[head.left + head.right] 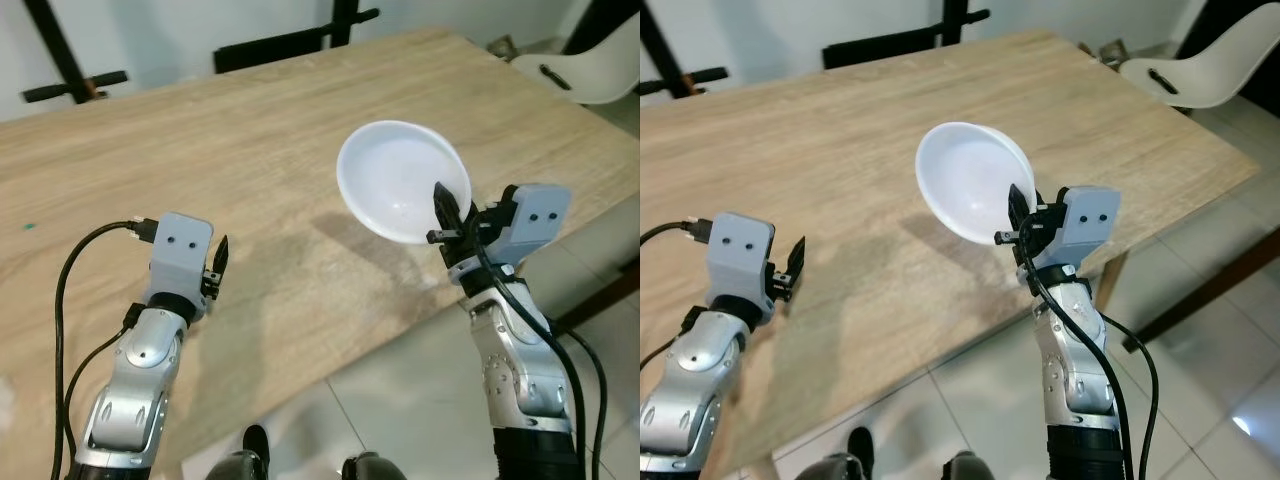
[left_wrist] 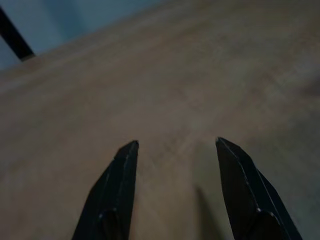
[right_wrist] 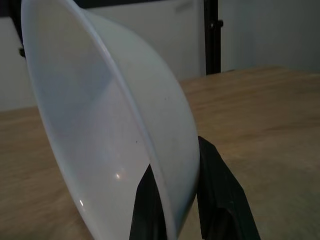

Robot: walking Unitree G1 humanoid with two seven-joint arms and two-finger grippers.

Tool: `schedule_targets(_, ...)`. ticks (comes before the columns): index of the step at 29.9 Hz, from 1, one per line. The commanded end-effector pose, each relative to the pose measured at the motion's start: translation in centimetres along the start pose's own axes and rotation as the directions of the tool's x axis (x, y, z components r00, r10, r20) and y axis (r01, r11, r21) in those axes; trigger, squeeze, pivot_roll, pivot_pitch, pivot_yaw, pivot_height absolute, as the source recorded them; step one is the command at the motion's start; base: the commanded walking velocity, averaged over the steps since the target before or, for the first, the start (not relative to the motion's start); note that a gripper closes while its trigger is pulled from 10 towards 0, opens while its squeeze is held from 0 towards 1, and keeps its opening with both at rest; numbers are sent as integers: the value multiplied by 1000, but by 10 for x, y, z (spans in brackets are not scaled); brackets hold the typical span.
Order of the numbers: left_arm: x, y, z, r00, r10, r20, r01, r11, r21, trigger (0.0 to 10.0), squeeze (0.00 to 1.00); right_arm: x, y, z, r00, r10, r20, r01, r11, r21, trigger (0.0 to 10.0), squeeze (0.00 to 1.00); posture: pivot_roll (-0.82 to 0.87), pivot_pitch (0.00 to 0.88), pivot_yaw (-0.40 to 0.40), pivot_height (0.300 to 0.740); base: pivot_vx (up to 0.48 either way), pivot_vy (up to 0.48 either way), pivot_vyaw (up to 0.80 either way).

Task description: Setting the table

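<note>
One bowl (image 1: 402,180) rim-clamped in right pincer (image 1: 447,222), tilted above table (image 1: 250,140) (left pincer (image 2: 175,150) agape).

A light wooden bench (image 1: 250,150) fills a bright, pale-walled room.
Large pale floor tiles (image 1: 1200,340) with dark grout lie below its near edge; 1 white moulded chair (image 1: 1195,60) stands at the far right corner, and black metal stands (image 1: 290,40) line the white wall behind.
</note>
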State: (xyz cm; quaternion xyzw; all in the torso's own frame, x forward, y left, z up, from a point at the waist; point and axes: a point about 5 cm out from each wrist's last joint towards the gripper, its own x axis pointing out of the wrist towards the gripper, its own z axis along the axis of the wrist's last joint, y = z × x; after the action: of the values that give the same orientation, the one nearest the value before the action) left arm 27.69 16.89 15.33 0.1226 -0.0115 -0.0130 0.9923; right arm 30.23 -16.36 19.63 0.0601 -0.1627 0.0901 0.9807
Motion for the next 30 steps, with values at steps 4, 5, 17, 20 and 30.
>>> schedule_targets(4, 1, -1, 4, 1000, -2, 18, 2, 1000, 12, 10000, 0, -3, -3, 0, 1000, -13, -6, 13, 1000, -5, 10000, 0, -79, 56, 28, 740, -359, 0, 0)
schedule_targets(5, 1, -1, 4, 1000, -2, 18, 2, 1000, 12, 10000, 0, -3, -3, 0, 1000, -13, -6, 13, 1000, -5, 10000, 0, -79, 56, 28, 740, -356, 0, 0)
schedule_targets(17, 2, -2, 4, 1000, -6, 21, 5, 1000, 11, 10000, 0, -3, -5, -2, 1000, -24, -16, 23, 1000, -12, 10000, 0, -80, 55, 29, 740, -358, 0, 0)
schedule_targets(20, 2, -2, 4, 1000, -5, 21, 4, 1000, 11, 10000, 0, -3, -5, -2, 1000, -24, -17, 24, 1000, -12, 10000, 0, -80, 54, 29, 740, -356, 0, 0)
schedule_targets(30, 3, -2, 4, 1000, -5, 24, 5, 1000, 11, 10000, 0, -3, -4, -2, 999, -25, -21, 25, 1000, -15, 10000, 0, -82, 52, 31, 740, -339, 0, 0)
